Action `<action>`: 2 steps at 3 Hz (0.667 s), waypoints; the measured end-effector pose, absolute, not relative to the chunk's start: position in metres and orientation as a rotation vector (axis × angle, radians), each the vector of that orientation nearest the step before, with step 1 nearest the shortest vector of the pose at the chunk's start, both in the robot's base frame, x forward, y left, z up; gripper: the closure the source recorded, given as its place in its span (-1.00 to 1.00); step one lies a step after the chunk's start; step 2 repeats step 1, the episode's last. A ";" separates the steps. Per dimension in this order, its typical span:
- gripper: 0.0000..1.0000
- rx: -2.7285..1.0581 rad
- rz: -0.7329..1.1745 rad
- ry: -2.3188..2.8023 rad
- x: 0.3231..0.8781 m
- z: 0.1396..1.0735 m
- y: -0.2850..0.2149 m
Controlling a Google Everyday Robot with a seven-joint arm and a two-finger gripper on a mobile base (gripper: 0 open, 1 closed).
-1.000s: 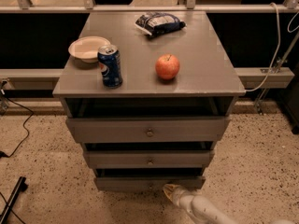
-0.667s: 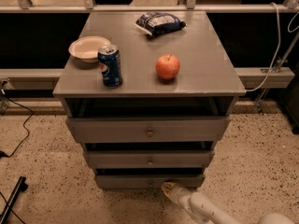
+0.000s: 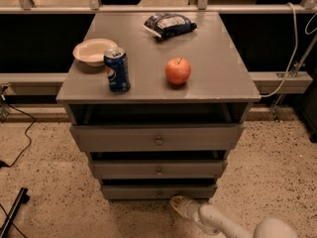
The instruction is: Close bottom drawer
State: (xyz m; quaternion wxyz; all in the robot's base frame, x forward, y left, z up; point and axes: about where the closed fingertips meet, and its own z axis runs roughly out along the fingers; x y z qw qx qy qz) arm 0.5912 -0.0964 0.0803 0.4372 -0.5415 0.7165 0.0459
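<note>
The bottom drawer is the slimmest grey front at the foot of the cabinet, with a small brass knob. It stands slightly out, with a dark gap above it. My gripper is on a white arm that comes in from the lower right. It sits low at the floor, right at the drawer front's lower edge, just right of the knob. The middle drawer and the widest top drawer also stand out, each further than the one below.
On the grey cabinet top are a red apple, a blue Pepsi can, a white bowl and a dark snack bag. A black cable and a dark bar lie on the floor at left.
My gripper has shifted slightly left, closer to the bottom drawer's front. The bottom drawer has moved in slightly; the other drawers and the things on top look unmoved.
</note>
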 end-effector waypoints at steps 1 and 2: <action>1.00 -1.308 0.171 1.772 0.579 0.066 -0.111; 1.00 -1.308 0.171 1.772 0.579 0.066 -0.111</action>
